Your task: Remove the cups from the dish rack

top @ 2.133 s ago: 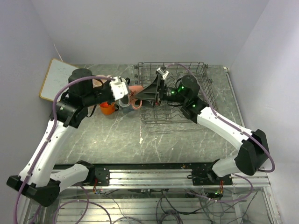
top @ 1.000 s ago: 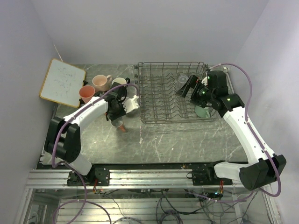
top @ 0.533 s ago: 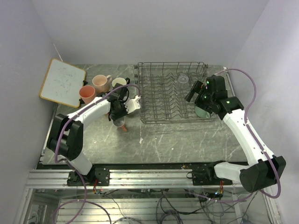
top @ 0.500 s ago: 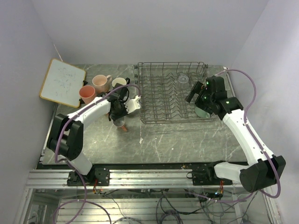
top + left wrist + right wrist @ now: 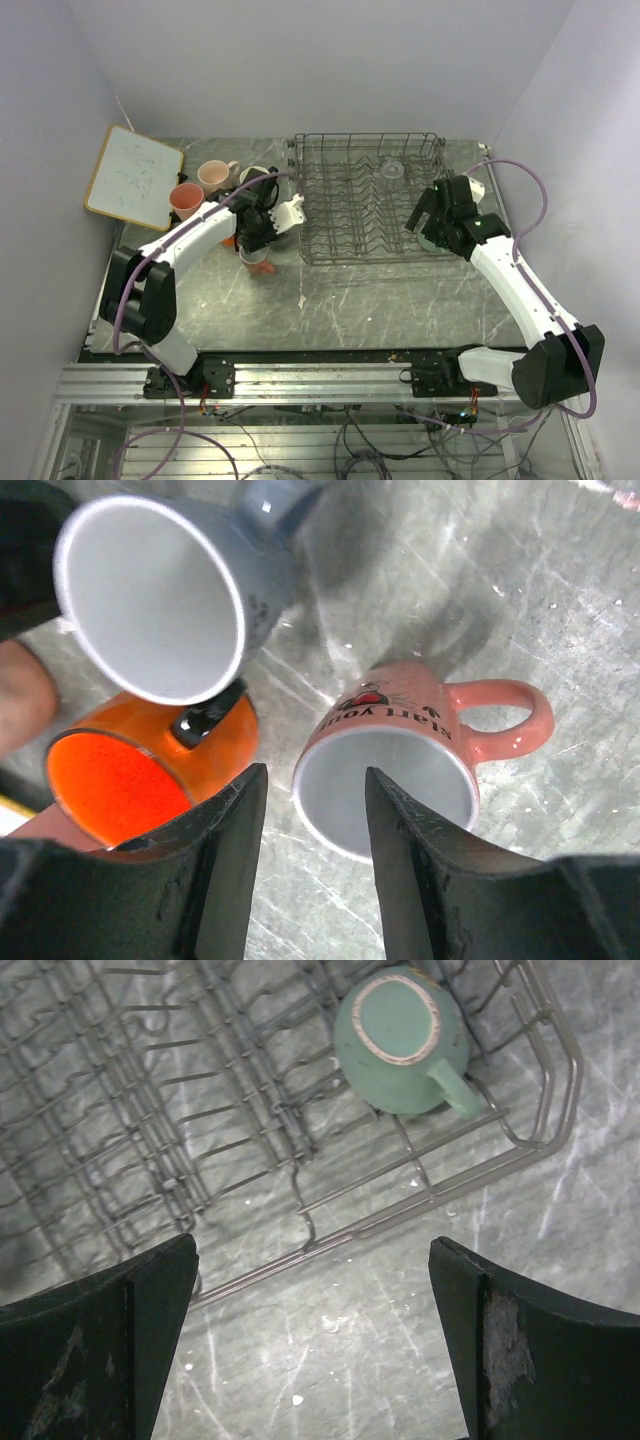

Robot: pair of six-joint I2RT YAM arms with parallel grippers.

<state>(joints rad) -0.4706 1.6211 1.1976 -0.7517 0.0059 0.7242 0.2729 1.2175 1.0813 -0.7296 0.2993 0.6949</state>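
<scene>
Leftmost on the grey, white-veined stone counter (image 5: 350, 300) lies a white-faced board (image 5: 132, 178) in a wood frame. Beside it stand a pale pink mug (image 5: 212, 174) with a loop handle and a pink tumbler (image 5: 186, 200), both glossy and mouth up.

Next, the left pincer (image 5: 315, 775) hangs over three cups crowded close together. Its dark fingers (image 5: 225, 870) are parted a moderate way and hold nothing; the gap sits above the left rim of a salmon mug (image 5: 400, 765). That mug is smooth glazed ceramic, pale inside, with its handle to the right in the wrist view. Black lettering runs upside down under its rim. The first word looks like "Start"; the rest is not clear, and a small red and black figure sits by it. A grey-blue mug (image 5: 160, 595) with a white inside leans above an orange cup (image 5: 130, 780), which is vivid orange inside and out.

Further right, the dish rack (image 5: 350, 215), a dark wire basket with rows of thin tines, holds a clear glass (image 5: 392, 170) near its far side. A mint green mug (image 5: 400, 1035) sits upside down in its near right corner, with a rough brownish ring around its base. The right pincer (image 5: 312, 1250) hovers there, spread wide and empty, over the rack's near rim.
</scene>
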